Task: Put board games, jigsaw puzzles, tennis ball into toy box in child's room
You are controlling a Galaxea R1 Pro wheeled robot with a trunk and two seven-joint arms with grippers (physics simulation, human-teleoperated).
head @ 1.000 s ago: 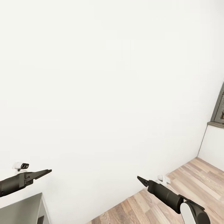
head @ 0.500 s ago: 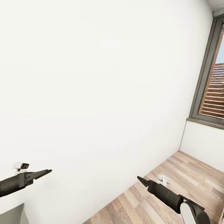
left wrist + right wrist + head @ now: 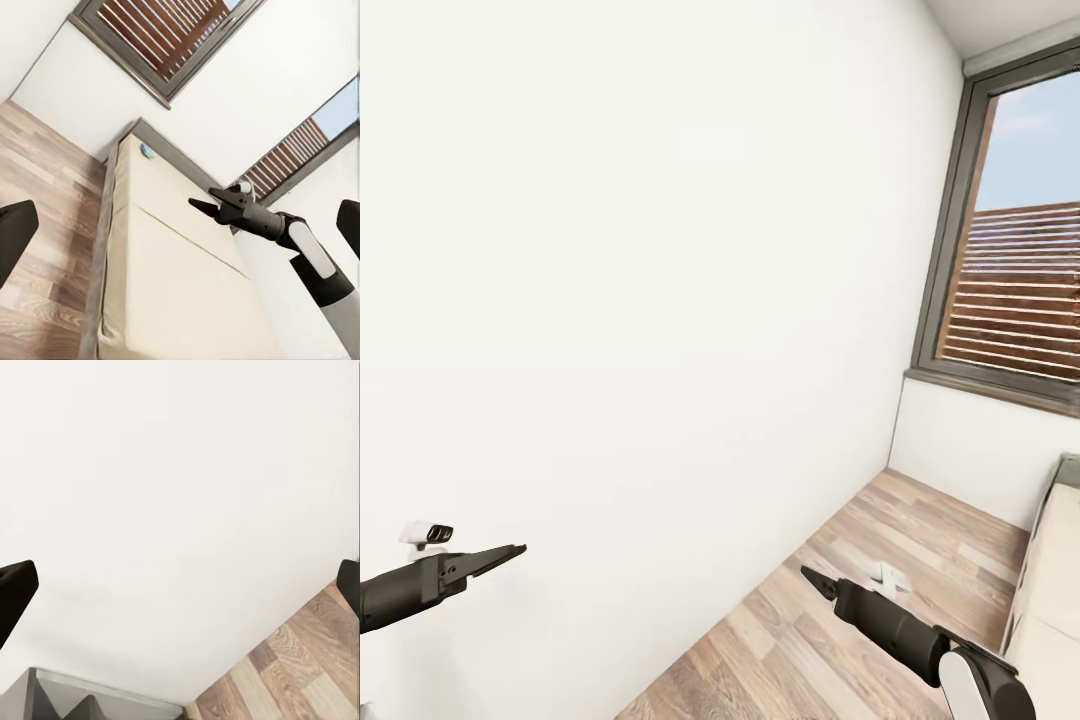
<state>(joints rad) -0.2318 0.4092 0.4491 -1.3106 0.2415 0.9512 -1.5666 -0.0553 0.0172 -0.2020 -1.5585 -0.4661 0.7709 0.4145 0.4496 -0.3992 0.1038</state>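
The bed (image 3: 1050, 590) with its beige mattress shows at the head view's lower right edge, and more fully in the left wrist view (image 3: 172, 270). A small blue flat thing (image 3: 148, 152), maybe a board game, lies on the mattress near its far end. My left gripper (image 3: 512, 550) and right gripper (image 3: 810, 576) hang in the air in front of a white wall. In the wrist views the left fingers (image 3: 15, 240) and the right fingers (image 3: 15, 592) stand wide apart with nothing between them. The toy box, the table's toys and the tennis ball are out of view.
A bare white wall (image 3: 640, 300) fills the space ahead. A dark-framed window (image 3: 1020, 280) sits to the right above wood flooring (image 3: 860, 560). A grey furniture edge (image 3: 67, 697) shows low in the right wrist view.
The whole view has swung to the right: the window and the bed edge have come in, and the grey surface at lower left has gone out. Both arms hold the same pose.
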